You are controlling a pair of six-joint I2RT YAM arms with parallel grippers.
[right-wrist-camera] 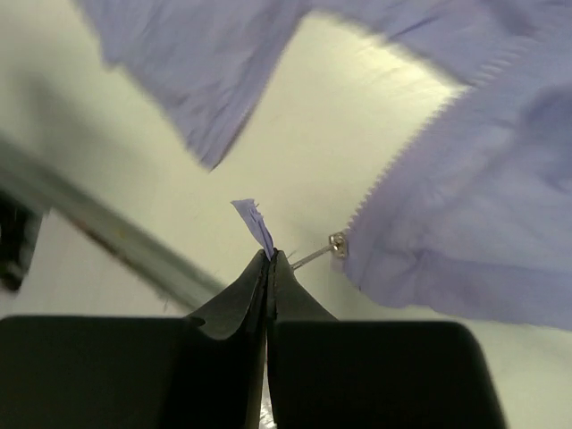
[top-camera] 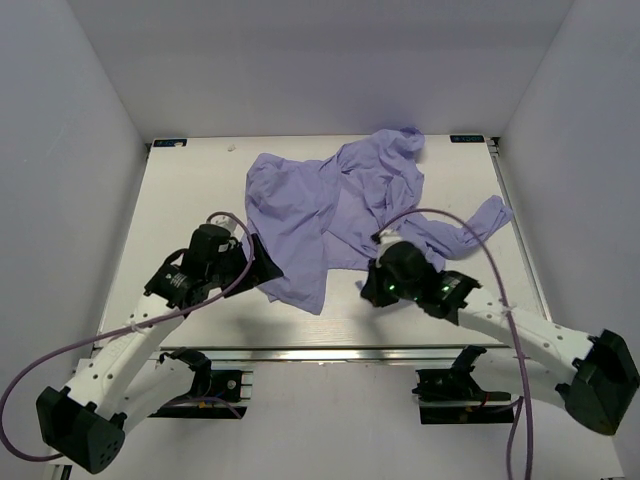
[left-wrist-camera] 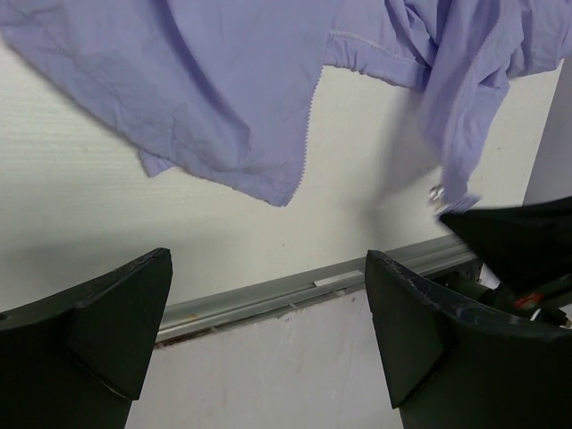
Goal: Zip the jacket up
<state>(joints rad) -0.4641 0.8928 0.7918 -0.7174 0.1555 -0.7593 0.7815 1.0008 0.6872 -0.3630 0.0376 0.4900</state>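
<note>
The lavender jacket [top-camera: 330,205] lies crumpled and unzipped across the far middle of the white table [top-camera: 180,200]. My right gripper [right-wrist-camera: 270,256] is shut on the small purple fabric tab [right-wrist-camera: 253,223] of the zipper pull. A thin metal link runs from the tab to the silver slider [right-wrist-camera: 337,243] at the bottom of one toothed front edge [right-wrist-camera: 402,156]. In the top view the right gripper [top-camera: 370,287] sits at the jacket's near hem. My left gripper [top-camera: 268,266] stands wide open beside the other front panel [left-wrist-camera: 223,98], with nothing between its fingers [left-wrist-camera: 125,313].
An aluminium rail [top-camera: 330,355] runs along the table's near edge, just below both grippers. White enclosure walls [top-camera: 60,150] close in the left, right and back. Purple cables [top-camera: 470,235] loop over each arm, the right one above the jacket's sleeve.
</note>
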